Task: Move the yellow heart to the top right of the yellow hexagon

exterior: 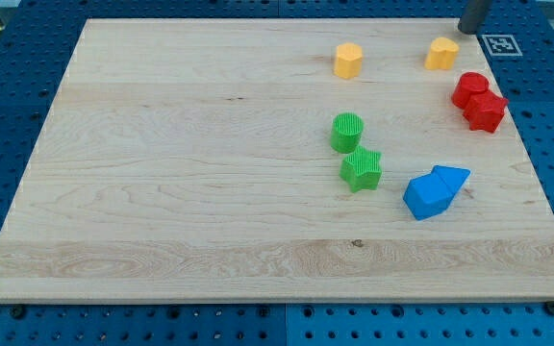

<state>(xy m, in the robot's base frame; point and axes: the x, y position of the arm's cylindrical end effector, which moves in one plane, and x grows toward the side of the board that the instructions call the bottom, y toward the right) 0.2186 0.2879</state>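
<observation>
The yellow hexagon [348,60] lies on the wooden board [181,173] near the view's top, right of centre. The yellow heart [440,54] lies to the right of the hexagon, at about the same height in the view and well apart from it. The dark rod comes in at the view's top right corner. My tip [468,30] is just above and to the right of the yellow heart, a small gap away from it.
A red cylinder-like block [469,89] and another red block [486,111] touch near the right edge, below the heart. A green cylinder [347,132] and a green star [361,169] sit mid-board. Two blue blocks [427,196] [452,178] touch at lower right.
</observation>
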